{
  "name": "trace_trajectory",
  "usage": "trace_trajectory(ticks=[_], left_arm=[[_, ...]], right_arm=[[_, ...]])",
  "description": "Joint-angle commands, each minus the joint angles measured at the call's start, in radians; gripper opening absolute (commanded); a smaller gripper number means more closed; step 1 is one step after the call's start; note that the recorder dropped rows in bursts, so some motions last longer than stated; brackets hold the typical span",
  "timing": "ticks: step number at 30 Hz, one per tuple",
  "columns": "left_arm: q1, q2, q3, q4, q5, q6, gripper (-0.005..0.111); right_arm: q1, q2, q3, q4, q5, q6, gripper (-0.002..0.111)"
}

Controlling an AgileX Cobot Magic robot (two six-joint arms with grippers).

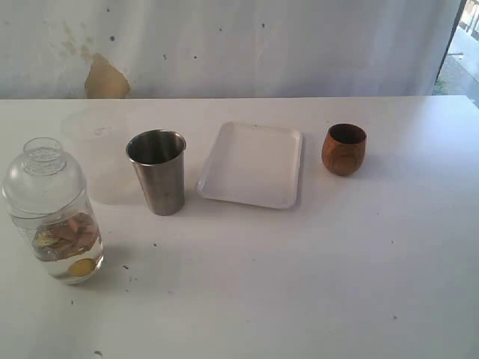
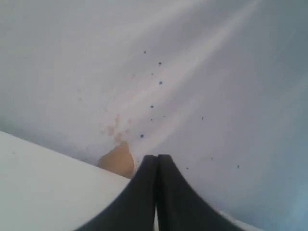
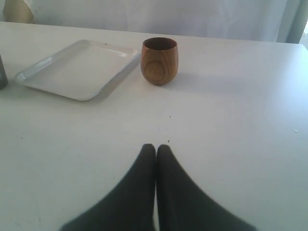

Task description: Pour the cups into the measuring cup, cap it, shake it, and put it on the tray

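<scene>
The steel tumbler (image 1: 158, 171) stands upright left of the white tray (image 1: 253, 164). The brown wooden cup (image 1: 344, 149) stands right of the tray. At the front left is the clear measuring cup (image 1: 56, 228) with brown and yellow pieces inside and a clear dome lid (image 1: 43, 161) on top. Neither gripper appears in the exterior view. My left gripper (image 2: 157, 156) is shut and empty, pointing at the back wall over the table's far edge. My right gripper (image 3: 156, 146) is shut and empty above the table, with the wooden cup (image 3: 159, 60) and the tray (image 3: 77, 70) beyond it.
A faint frosted translucent cup (image 1: 101, 153) stands behind the measuring cup, left of the tumbler. A white stained wall with a tan patch (image 1: 105, 78) runs along the table's far edge. The tumbler's side (image 3: 2, 72) just shows at the right wrist view's border.
</scene>
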Motion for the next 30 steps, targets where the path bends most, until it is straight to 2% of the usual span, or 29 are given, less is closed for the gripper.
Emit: trace_trajectory(ticks=[1,5,10,12,14,19,20,22,25,28,30], left_arm=[[-0.001,0.097,-0.215,0.036,0.199,0.056,0.0],[-0.001,0.288,-0.447,0.038,0.405,0.226,0.0],[-0.001,0.611,-0.732,0.044,0.802,0.429,0.0],[-0.001,0.721,-0.813,0.005,0.893,0.446,0.003],[-0.001,0.816,-0.877,-0.057,0.917,0.468,0.014],[-0.001,0.988,-0.98,-0.262,0.965,0.595,0.064],[-0.001,1.02,-1.002,-0.269,0.977,0.595,0.067],[-0.001,1.069,-1.041,-0.257,0.985,0.595,0.065],[-0.001,1.131,-1.114,-0.192,0.923,0.591,0.063],[-0.001,1.17,-1.176,-0.067,0.808,0.502,0.063],[-0.001,1.186,-1.206,0.118,0.73,0.343,0.063]], right_arm=[[-0.005,-0.006,0.004,0.001,0.0,0.006,0.0],[-0.005,-0.006,0.004,0.001,0.0,0.006,0.0],[-0.005,-0.006,0.004,0.001,0.0,0.006,0.0],[-0.005,-0.006,0.004,0.001,0.0,0.006,0.0],[-0.005,-0.006,0.004,0.001,0.0,0.006,0.0],[-0.005,-0.006,0.004,0.001,0.0,0.006,0.0],[-0.005,-0.006,0.004,0.001,0.0,0.006,0.0],[-0.005,-0.006,0.004,0.001,0.0,0.006,0.0],[-0.005,-0.006,0.004,0.001,0.0,0.006,0.0],[-0.005,-0.006,0.004,0.001,0.0,0.006,0.0],[-0.005,-0.006,0.004,0.001,0.0,0.006,0.0]])
